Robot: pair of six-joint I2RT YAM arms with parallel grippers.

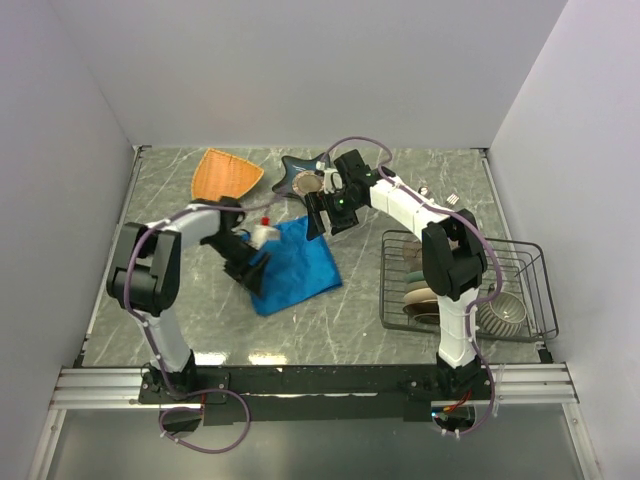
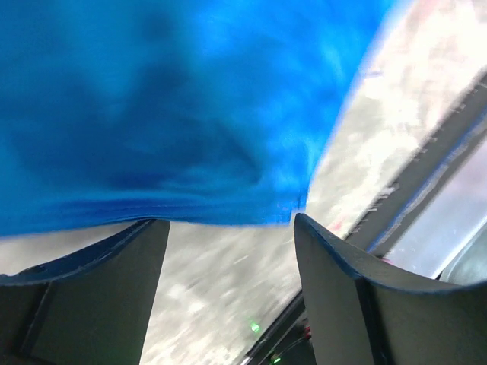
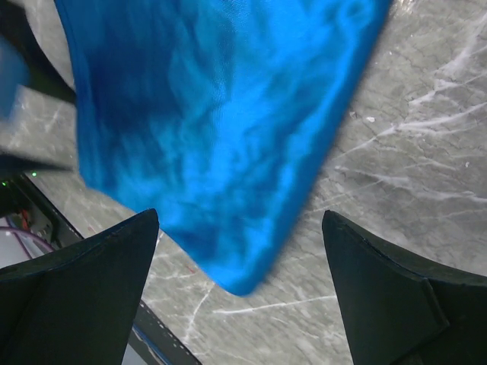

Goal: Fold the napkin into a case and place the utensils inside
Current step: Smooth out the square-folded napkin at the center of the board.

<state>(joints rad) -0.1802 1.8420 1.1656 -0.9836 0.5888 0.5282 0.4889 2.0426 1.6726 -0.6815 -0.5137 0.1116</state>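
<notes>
Left gripper [image 1: 255, 272] hides the napkin's [image 1: 300, 262] left edge; its jaws stand apart, empty, in a blurred wrist view. The blue cloth lies mid-table [image 1: 200, 320]. Right gripper [image 1: 320, 218], spread wide and empty, hovers over its far corner

Bright, even light — wrist views blurred.

Above the silver rail [image 1: 110, 385], the left arm [image 1: 145, 275] and right arm [image 1: 452, 262] each show a white lower link, a bulky black elbow housing and a white forearm. Thin purplish cables [image 1: 215, 425] loop on the rail's near side and trail along both arms. A green light [image 1: 340, 201] glows on the right wrist, far from the rail. The left gripper [image 2: 228, 258] and right gripper [image 3: 240, 251] have matte black wedge-shaped fingers [image 2: 350, 296].
</notes>
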